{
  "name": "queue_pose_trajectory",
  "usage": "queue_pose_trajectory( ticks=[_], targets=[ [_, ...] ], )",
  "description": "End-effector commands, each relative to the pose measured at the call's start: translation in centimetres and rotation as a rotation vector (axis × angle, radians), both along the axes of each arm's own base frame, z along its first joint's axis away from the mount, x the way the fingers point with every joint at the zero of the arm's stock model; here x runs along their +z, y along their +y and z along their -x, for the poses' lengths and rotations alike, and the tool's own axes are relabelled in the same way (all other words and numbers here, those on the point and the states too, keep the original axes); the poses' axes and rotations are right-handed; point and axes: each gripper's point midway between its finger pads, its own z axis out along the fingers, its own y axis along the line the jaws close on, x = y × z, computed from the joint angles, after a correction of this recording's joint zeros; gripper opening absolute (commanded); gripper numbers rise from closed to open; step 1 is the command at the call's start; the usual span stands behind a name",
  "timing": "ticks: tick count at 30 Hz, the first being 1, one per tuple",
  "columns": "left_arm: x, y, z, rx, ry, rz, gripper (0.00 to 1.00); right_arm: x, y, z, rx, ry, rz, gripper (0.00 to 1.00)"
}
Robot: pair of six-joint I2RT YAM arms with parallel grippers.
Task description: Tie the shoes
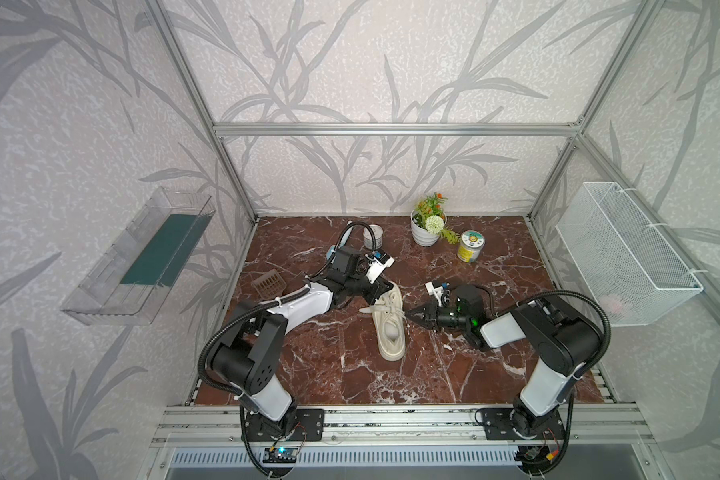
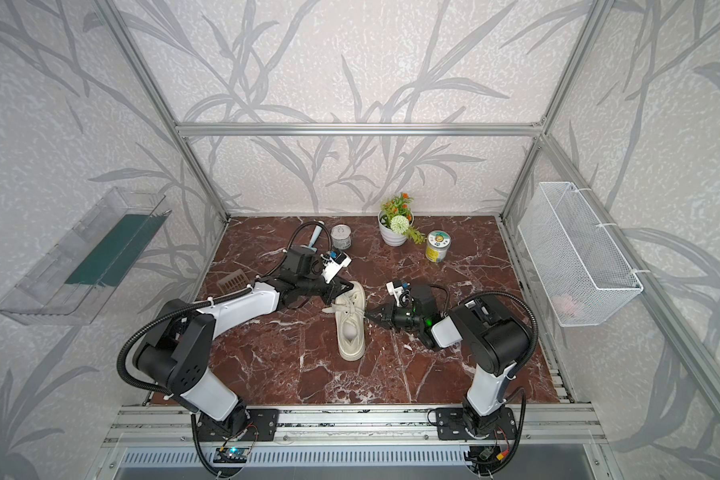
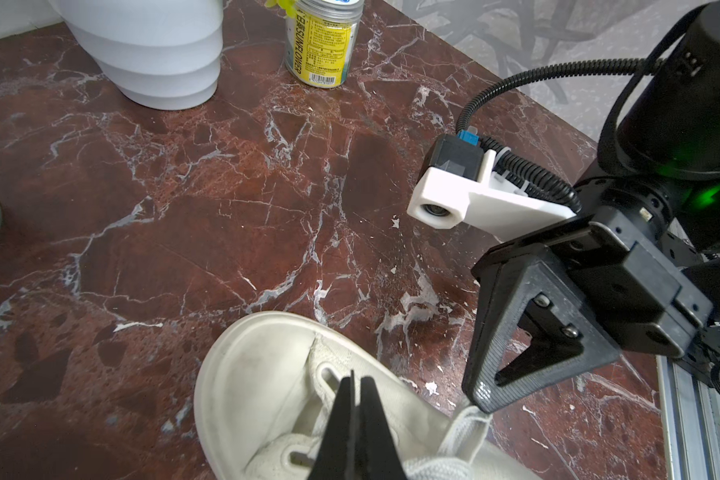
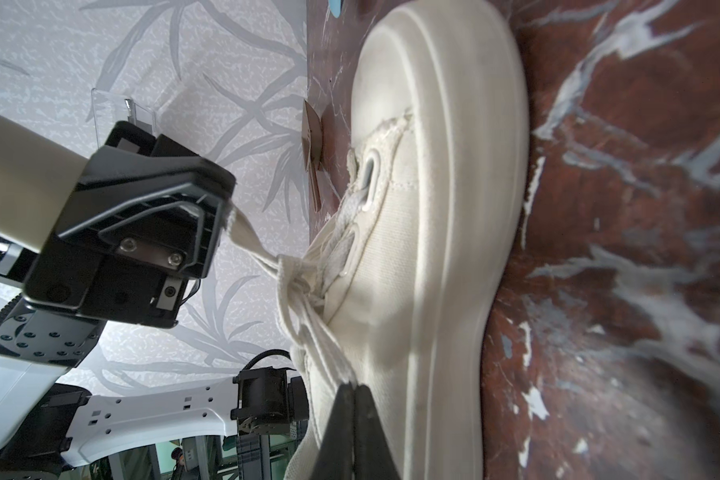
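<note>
— Pinching anything, that left claw point(image 4: 224, 210)?

— Yes. Its jaws are closed on one end of the flat cream laces point(image 4: 285, 270), which runs taut back to the lacing. The right claw point(image 4: 354, 392) is clamped on another strand at its tips.

— And the shoe?

— The cream low-top canvas sneaker with a thick rubber sole point(image 1: 387, 324) lies between both claws on the red-brown marble tabletop point(image 1: 316, 365), toe end just beside the left claw, flank close to the right one.

— How will it handle?

— My judgement: the laces are limp, light and slightly slick, so grip near the ends, flat across the weave. The sneaker seems light; uneven tugging could drag it. Stiff sole, soft upper.
</note>
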Motion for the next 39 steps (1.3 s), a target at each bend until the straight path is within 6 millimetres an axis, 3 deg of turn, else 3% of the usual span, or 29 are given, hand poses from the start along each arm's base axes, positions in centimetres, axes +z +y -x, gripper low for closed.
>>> queue_pose_trajectory(
  ticks=[1,6,10,15,21,26,34,39],
  targets=[
    [1.0,0.5,-0.2,0.021,-0.033,0.01,0.0,-0.5,-0.8,0.0,-0.036,0.013,0.024,0.0],
    [1.2,-0.3,0.1,-0.012,-0.016,0.037,0.0,0.4,-0.1,0.2,0.015,-0.003,-0.033,0.0],
    [1.0,-0.5,0.4,-0.023,0.002,0.046,0.0,0.9,-0.1,0.1,0.011,-0.034,-0.035,0.21],
    [0.9,-0.4,0.8,-0.028,0.005,0.041,0.0,0.9,-0.8,0.2,0.004,-0.056,-0.002,0.35],
    [0.7,-0.4,0.7,-0.026,0.013,0.041,0.0,1.3,-2.3,0.1,0.023,-0.172,0.162,0.4],
    [0.9,-0.5,0.6,-0.026,0.009,0.046,0.0,3.1,-3.2,0.2,0.102,-0.334,0.327,0.43],
    [0.7,-0.4,0.7,-0.025,0.016,0.046,0.0,4.5,-2.6,-0.4,0.325,-0.593,0.473,0.41],
    [0.7,-0.4,0.8,-0.025,0.019,0.047,0.0,5.1,-1.1,-0.9,0.461,-0.712,0.474,0.41]
  ],
)
